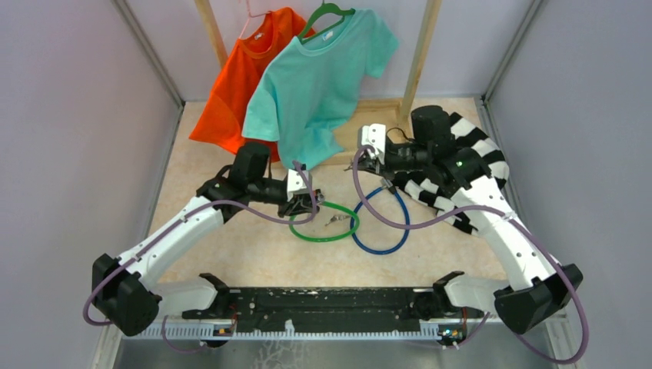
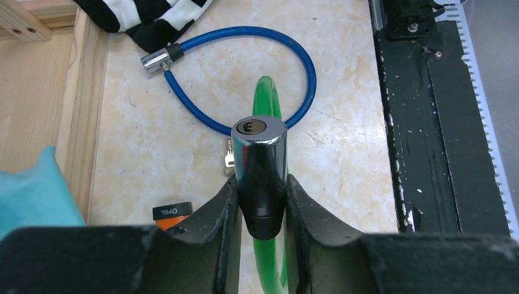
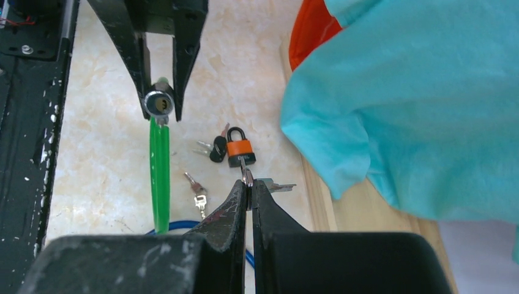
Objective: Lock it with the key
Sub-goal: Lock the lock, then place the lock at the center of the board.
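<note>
My left gripper (image 1: 306,201) is shut on the chrome-and-black cylinder head (image 2: 258,153) of the green cable lock (image 1: 327,231), with its keyhole face turned toward the right arm. In the right wrist view the cylinder (image 3: 159,104) sits between the left fingers (image 3: 138,55). My right gripper (image 3: 247,184) is shut on a small key (image 3: 246,176) standing edge-on at the fingertips. A second key (image 3: 278,185) hangs off to its right. The right gripper (image 1: 361,157) hovers right of and apart from the cylinder.
A blue cable lock (image 1: 384,238) lies beside the green one. An orange padlock (image 3: 240,150), black-headed keys (image 3: 214,150) and a loose key (image 3: 196,190) lie on the table. Teal (image 1: 315,77) and orange (image 1: 238,84) shirts hang from a wooden frame (image 1: 419,54). A black rail (image 1: 323,304) runs along the near edge.
</note>
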### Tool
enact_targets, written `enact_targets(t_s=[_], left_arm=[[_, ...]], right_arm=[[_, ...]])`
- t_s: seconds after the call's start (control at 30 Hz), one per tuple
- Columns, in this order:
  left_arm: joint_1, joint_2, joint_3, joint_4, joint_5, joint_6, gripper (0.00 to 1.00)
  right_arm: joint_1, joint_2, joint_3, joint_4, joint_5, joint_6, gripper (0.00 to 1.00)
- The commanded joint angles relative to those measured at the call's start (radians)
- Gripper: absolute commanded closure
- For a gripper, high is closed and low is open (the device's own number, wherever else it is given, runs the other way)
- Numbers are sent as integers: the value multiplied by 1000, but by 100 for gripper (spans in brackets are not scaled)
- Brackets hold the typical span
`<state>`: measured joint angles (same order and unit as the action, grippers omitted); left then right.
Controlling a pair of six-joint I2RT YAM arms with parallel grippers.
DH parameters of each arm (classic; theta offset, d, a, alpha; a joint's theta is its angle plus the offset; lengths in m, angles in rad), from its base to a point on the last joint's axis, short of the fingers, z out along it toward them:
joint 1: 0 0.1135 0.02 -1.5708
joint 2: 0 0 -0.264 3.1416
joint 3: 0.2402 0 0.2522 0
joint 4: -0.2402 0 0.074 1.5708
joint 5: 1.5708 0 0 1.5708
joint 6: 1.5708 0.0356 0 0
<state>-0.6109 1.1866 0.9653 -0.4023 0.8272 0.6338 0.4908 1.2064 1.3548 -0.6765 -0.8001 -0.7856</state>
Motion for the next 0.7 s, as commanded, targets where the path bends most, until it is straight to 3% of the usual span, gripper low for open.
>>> enact_targets(t_s=[0.0, 0.33, 0.67], left_arm=[[-4, -16, 40, -91, -20, 2, 100], [46, -70, 210, -299, -124, 0, 100], [407, -177, 121, -304, -144, -107, 100]], right_arm=[[-48, -62, -57, 133, 34, 110, 100], [-108, -108, -205, 227, 68, 227, 100], [-109, -93, -246, 196, 58, 233, 100]])
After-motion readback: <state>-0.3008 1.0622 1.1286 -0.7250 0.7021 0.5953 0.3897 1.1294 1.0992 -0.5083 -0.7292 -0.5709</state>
